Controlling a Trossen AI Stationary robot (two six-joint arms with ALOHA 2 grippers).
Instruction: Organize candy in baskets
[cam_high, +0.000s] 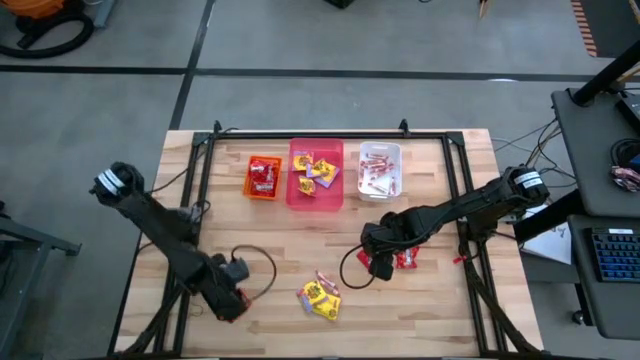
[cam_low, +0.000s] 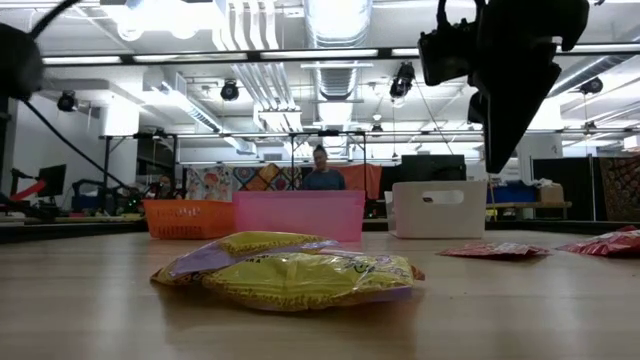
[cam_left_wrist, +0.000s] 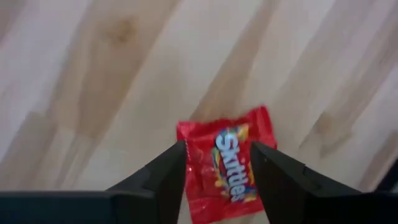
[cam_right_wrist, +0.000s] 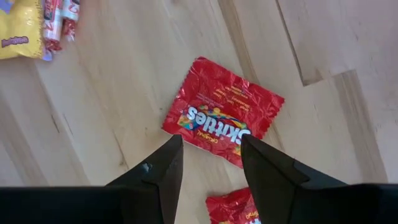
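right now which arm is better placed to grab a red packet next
Left, probably. The left gripper is open, with a red packet lying between its fingers, so it likely only needs to lower and close. The right gripper is also open, but its nearest red square lies beyond the fingertips.

Open wood between 3 baskets (cam_high: 315, 196) and yellow packets (cam_high: 320, 297); right side seemingly cramped by red packets (cam_high: 405, 261).

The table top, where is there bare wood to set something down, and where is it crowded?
Bare wood lies between the left gripper and the orange basket, and along the near right corner past the yellow packets. It is crowded at the far edge, around the pink basket and white basket, and by the right gripper over red packets.
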